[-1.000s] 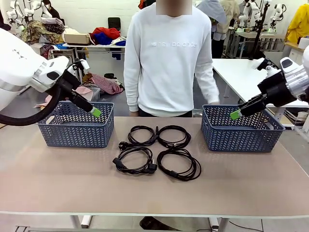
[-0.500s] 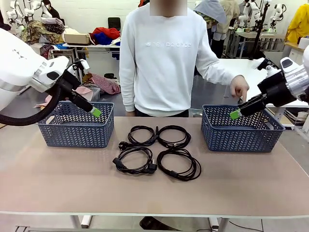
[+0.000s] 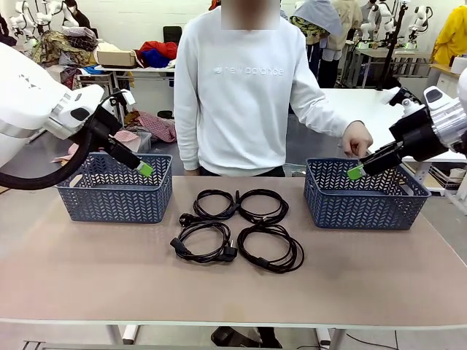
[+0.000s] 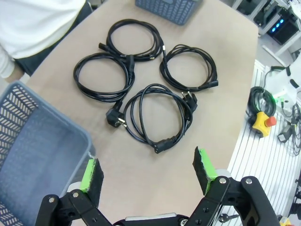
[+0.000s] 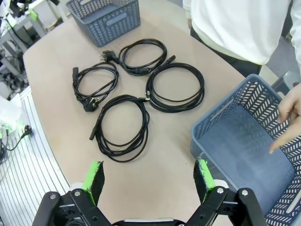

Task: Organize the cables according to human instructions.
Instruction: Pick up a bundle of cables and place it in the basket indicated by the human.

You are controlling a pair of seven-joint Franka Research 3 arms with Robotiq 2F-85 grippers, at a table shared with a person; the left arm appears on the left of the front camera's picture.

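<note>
Four coiled cables point(image 3: 237, 230) lay mid-table between the left basket point(image 3: 109, 200) and the right basket point(image 3: 361, 208), into which a person's hand point(image 3: 357, 138) pointed. The left gripper point(image 4: 145, 162) and right gripper point(image 5: 148, 165) hung above the baskets, jaws spread and empty. Light and floppy, the cords would likely sag; pinching across a coil's bundled strands looked the surest hold

Shells of left arm point(image 3: 29, 95) and right arm point(image 3: 446, 109) glossy white. On left gripper point(image 4: 146, 170) and right gripper point(image 5: 148, 176): black linkages, silver screws at knuckles, green pads point(image 4: 91, 173) at fingertips. Thick black hose point(image 3: 44, 179) behind left gripper. Person: white sweatshirt point(image 3: 244, 109), pale chest lettering, long sleeves.
</note>
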